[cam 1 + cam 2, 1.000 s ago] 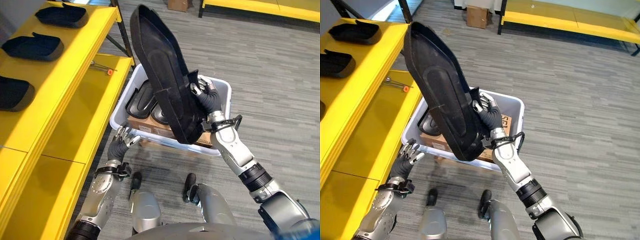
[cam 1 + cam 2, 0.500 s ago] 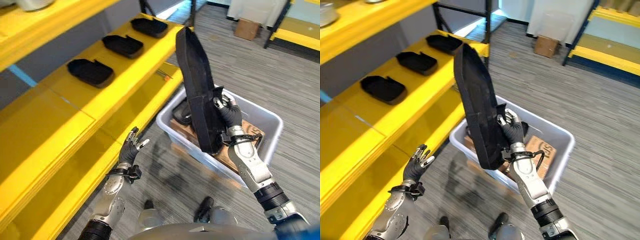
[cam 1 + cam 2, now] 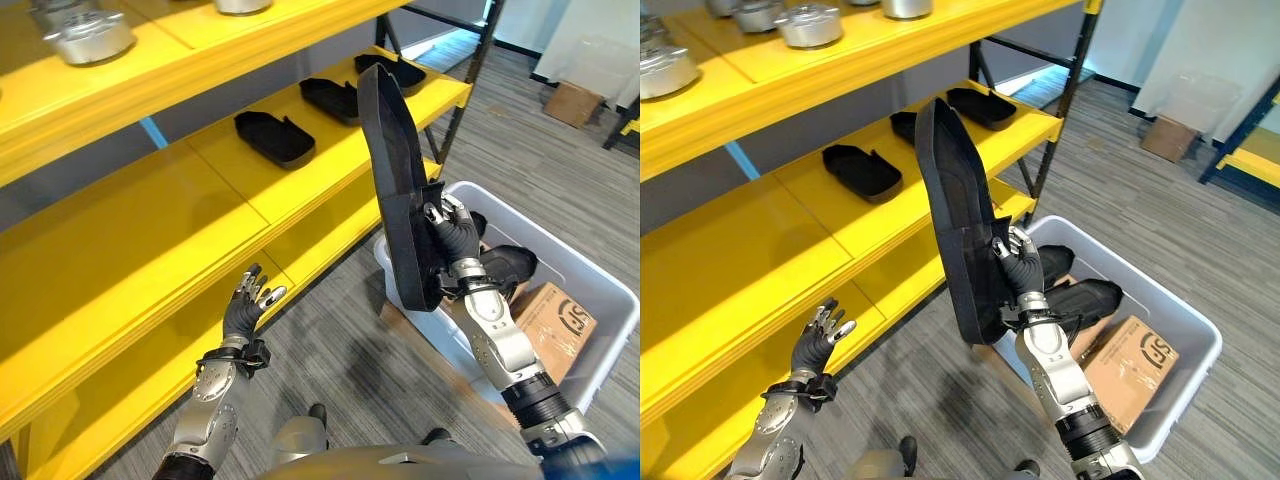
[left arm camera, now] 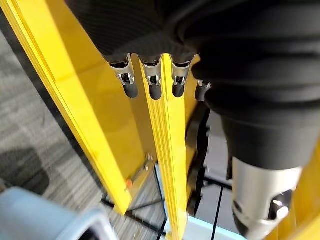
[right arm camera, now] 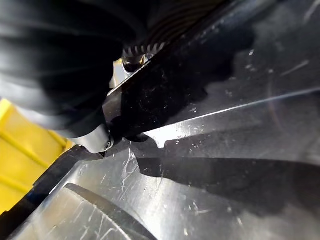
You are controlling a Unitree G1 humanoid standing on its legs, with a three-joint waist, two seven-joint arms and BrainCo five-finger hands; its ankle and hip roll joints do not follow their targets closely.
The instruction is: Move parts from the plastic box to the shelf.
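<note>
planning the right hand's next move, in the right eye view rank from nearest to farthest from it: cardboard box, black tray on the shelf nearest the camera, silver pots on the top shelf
From the right hand:
1. Cardboard box, in the plastic box, to its right.
2. Black tray, on the middle shelf, to its left.
3. Silver pots, top shelf, upper left.

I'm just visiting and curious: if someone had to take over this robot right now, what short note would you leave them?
Right hand: shut on a long black part, held upright above the near end of the plastic box, beside the yellow shelf.
Left hand: open, empty, raised low in front of the shelf's lower level.
Done: three black parts already lie in a row on the middle shelf level.
Left: set the held part on the shelf. More black parts remain in the box, next to a cardboard box; move those too.
</note>
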